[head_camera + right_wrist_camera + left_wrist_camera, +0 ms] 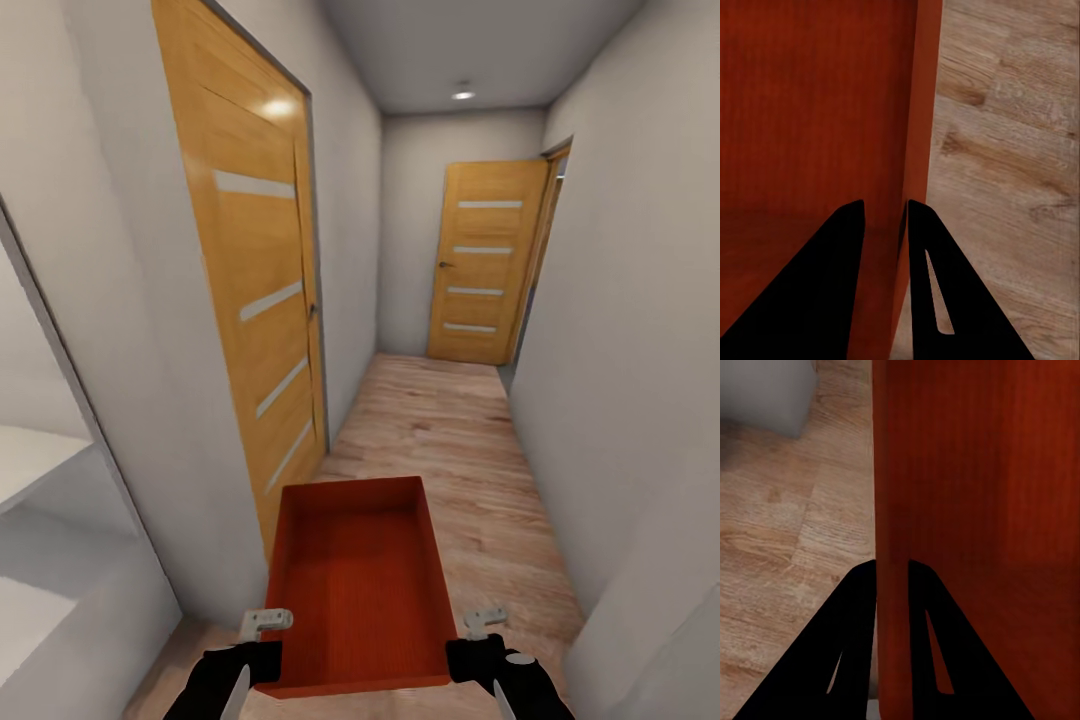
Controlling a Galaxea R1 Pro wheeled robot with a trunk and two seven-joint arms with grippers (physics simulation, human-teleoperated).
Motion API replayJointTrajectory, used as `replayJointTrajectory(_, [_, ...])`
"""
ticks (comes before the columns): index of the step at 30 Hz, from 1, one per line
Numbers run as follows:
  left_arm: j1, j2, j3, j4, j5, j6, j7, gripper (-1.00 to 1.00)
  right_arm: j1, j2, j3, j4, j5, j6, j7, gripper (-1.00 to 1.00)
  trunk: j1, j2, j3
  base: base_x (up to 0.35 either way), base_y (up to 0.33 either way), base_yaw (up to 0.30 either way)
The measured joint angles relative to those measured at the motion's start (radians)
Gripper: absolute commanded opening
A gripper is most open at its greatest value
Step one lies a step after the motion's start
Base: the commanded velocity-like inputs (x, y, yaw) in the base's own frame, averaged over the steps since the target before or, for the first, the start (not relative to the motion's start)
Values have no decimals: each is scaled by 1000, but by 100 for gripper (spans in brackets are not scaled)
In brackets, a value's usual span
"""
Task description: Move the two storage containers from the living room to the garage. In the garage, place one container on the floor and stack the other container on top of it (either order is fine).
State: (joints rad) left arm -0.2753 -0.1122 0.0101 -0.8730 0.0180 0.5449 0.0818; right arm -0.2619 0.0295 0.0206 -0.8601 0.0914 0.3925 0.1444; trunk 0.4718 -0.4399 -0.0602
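Clearly red-orange, the storage container is lidless, thin-walled, finely ribbed inside.

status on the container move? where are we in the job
In hand: one storage container, left gripper and right gripper each clamped on a side wall, carried over the wood floor of a hallway with a closed door on the left and an open door at the far end. Left: reaching the garage, setting it down, stacking the second container.

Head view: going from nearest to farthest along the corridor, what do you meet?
Red-orange rectangular storage container held between both hands → light wood-plank floor → tall orange wooden door on the left wall → orange wooden door at the far end.
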Motion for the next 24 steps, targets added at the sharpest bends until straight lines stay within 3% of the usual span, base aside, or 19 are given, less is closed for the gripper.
replayJointTrajectory(19, [0, 0, 0, 0, 0, 0, 0, -100, 0, 0, 0, 0, 0, 0, 0, -100, 0, 0, 0, 325, 0, -263])
replayJointTrajectory(24, [0, 0, 0, 0, 0, 1, 0, -100, 0, 0, 0, 0, 0, 0, 0, -100, 0, 0, 0, 326, 0, -69])
